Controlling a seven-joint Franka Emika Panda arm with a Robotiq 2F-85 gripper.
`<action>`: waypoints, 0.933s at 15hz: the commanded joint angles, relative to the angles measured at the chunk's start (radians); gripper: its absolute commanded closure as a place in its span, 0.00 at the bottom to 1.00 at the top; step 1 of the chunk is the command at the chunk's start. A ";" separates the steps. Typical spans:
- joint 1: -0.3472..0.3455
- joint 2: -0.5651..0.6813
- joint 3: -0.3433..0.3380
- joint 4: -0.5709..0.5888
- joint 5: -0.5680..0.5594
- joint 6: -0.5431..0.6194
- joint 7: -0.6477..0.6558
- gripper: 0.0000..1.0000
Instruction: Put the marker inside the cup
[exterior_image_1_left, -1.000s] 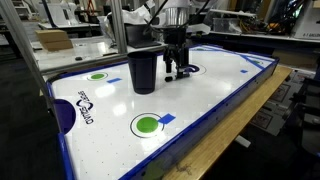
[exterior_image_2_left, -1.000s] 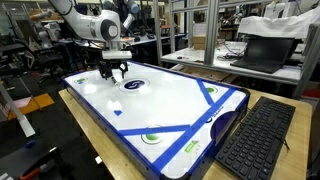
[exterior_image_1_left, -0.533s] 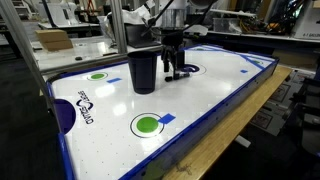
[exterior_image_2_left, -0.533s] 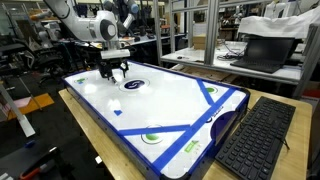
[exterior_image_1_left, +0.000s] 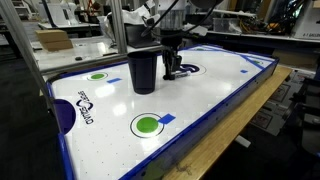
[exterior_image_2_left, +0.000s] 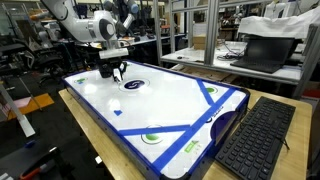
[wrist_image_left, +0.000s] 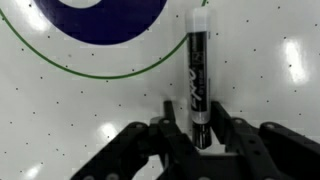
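Note:
In the wrist view the marker (wrist_image_left: 198, 60), black with a white cap end, lies flat on the white table and points away from me. My gripper (wrist_image_left: 199, 135) is closing around its near end, a finger on each side but not yet pressed against it. In both exterior views the gripper (exterior_image_1_left: 172, 72) (exterior_image_2_left: 113, 73) is down at the table surface. The dark cup (exterior_image_1_left: 143, 70) stands upright right beside it. The marker itself is small but visible in the exterior views.
The white air-hockey table (exterior_image_1_left: 200, 110) has a raised blue rim and green circles (exterior_image_1_left: 147, 124). A dark blue circle (wrist_image_left: 100, 15) is printed just beyond the marker. A keyboard (exterior_image_2_left: 255, 140) and a laptop (exterior_image_2_left: 262, 50) sit on benches off the table.
The jaws have partly closed from wide open and are still closing around the marker. The arm has stayed low in the same spot beside the cup.

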 joint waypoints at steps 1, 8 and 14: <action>0.011 -0.011 -0.012 -0.009 -0.017 0.016 0.033 0.89; -0.028 -0.113 0.012 -0.057 0.013 0.107 0.019 0.95; -0.074 -0.241 0.059 -0.120 0.079 0.250 -0.020 0.95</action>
